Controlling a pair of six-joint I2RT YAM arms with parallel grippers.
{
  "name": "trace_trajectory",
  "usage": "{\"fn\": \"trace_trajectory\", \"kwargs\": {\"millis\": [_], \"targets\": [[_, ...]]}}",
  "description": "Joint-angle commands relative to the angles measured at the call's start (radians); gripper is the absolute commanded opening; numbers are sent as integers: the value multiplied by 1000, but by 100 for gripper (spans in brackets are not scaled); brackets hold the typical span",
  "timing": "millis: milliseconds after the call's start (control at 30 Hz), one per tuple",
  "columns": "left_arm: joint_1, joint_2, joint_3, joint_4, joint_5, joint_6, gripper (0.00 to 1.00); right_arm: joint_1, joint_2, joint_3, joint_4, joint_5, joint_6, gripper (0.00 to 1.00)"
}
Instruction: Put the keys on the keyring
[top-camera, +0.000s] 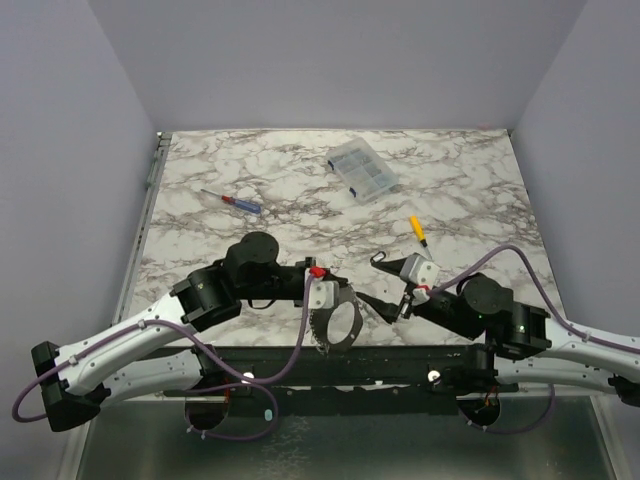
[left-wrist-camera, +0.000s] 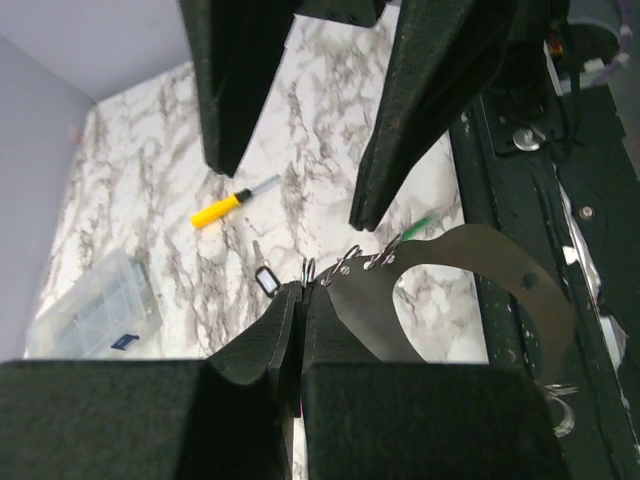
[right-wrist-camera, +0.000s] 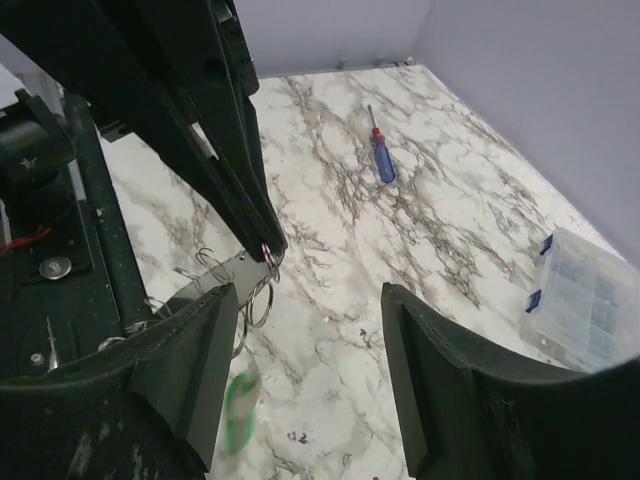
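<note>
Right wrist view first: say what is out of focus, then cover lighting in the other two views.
Right wrist: a green object low in frame is blurred; the blue screwdriver is sharp. Left wrist: the left gripper's fingers are featureless black, the strap loop clear. Top external: soft, even light, no glare on the table.

Soft, even overhead light leaves the marble table (top-camera: 250, 170) bright, its shadows faint. In the wrist views the black fingers (right-wrist-camera: 190, 370) look dark and soft; a green shape (right-wrist-camera: 238, 410) below the right jaws is blurred, the grey strap (left-wrist-camera: 480, 270) beyond the left jaws sharp
</note>
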Motion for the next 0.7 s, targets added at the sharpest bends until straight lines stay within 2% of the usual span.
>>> {"fn": "trace_trajectory", "kwargs": {"millis": [0, 100, 267, 433, 667], "targets": [[0, -72, -52, 227, -37, -67, 0, 3, -71, -49, 70, 17, 39, 67], [0, -122, -133, 359, -49, -112, 0, 2, -106, -72, 102, -2, 40, 66], [0, -209, -279, 584, -59, -162, 0, 2, -137, -129, 250, -58, 36, 54], [0, -244, -349, 679, -51, -175, 0, 2, -115, -138, 308, -77, 10, 44], [0, -261, -398, 786, -30, -227, 0, 2, -44, -125, 324, -96, -41, 42]]}}
